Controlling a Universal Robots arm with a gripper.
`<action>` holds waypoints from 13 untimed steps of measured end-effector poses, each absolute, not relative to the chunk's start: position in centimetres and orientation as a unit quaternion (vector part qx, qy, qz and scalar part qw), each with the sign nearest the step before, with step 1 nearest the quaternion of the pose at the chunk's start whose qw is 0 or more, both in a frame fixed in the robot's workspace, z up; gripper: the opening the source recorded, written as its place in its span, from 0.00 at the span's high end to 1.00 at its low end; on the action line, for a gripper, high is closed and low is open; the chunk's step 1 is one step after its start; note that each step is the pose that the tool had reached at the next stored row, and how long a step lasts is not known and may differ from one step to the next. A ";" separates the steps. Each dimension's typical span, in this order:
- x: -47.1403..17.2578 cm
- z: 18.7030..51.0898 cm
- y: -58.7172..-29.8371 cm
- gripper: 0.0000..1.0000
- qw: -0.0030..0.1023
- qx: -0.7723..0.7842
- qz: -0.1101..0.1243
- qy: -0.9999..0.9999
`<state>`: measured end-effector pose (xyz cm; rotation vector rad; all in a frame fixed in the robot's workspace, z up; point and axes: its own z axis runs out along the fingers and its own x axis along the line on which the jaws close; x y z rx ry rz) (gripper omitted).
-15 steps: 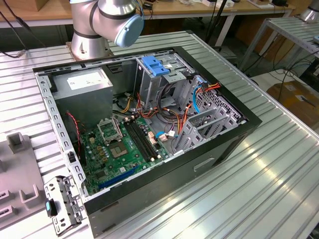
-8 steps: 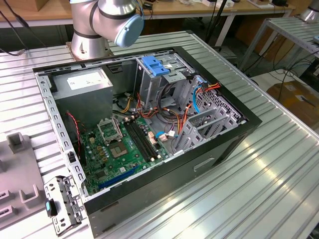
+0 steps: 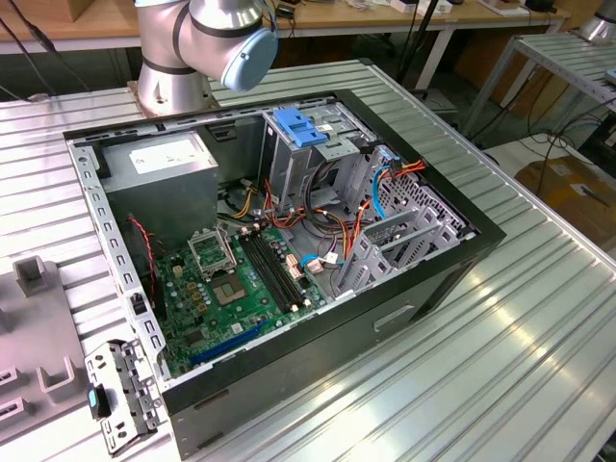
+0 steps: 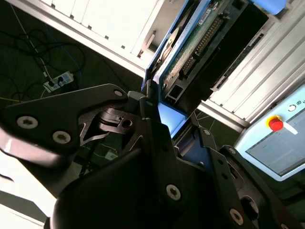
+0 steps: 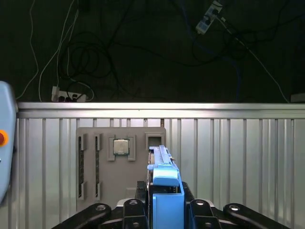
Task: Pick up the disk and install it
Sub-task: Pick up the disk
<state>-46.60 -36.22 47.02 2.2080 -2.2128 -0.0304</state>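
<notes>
Claw (image 5: 164,205) clamped shut on the disk (image 5: 163,176)
In both wrist views the blue-framed disk stands edge-on in the grip, its green underside facing the second wrist camera. Beyond it lie the ribbed counter (image 5: 238,157) and a grey tray (image 5: 121,181). The open computer case (image 3: 318,356) sits on the counter.

It was a robotics lab. An aluminium bench (image 3: 520,337) held an opened computer case (image 3: 318,371) beside a robot arm (image 3: 207,34). Cables (image 5: 95,57) and a power strip (image 5: 66,97) lay on the floor (image 5: 143,81).
</notes>
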 end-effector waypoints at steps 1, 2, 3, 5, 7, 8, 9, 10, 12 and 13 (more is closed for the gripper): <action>-46.6 47.1 -36.2 0.63 0.008 0.706 -0.010 -0.708; -46.6 47.2 -36.2 0.63 0.008 0.706 -0.010 -0.708; -46.6 47.4 -36.2 0.63 0.008 0.706 -0.010 -0.708; -46.6 47.7 -36.2 0.63 0.008 0.706 -0.010 -0.708; -46.6 48.0 -36.2 0.63 0.008 0.706 -0.010 -0.708; -46.6 48.1 -36.2 0.63 0.008 0.706 -0.010 -0.708; -46.6 48.4 -36.2 0.63 0.008 0.706 -0.010 -0.708; -46.6 48.8 -36.2 0.63 0.008 0.706 -0.010 -0.708; -46.6 49.1 -36.2 0.63 0.008 0.706 -0.010 -0.708; -46.6 49.4 -36.2 0.63 0.008 0.706 -0.010 -0.708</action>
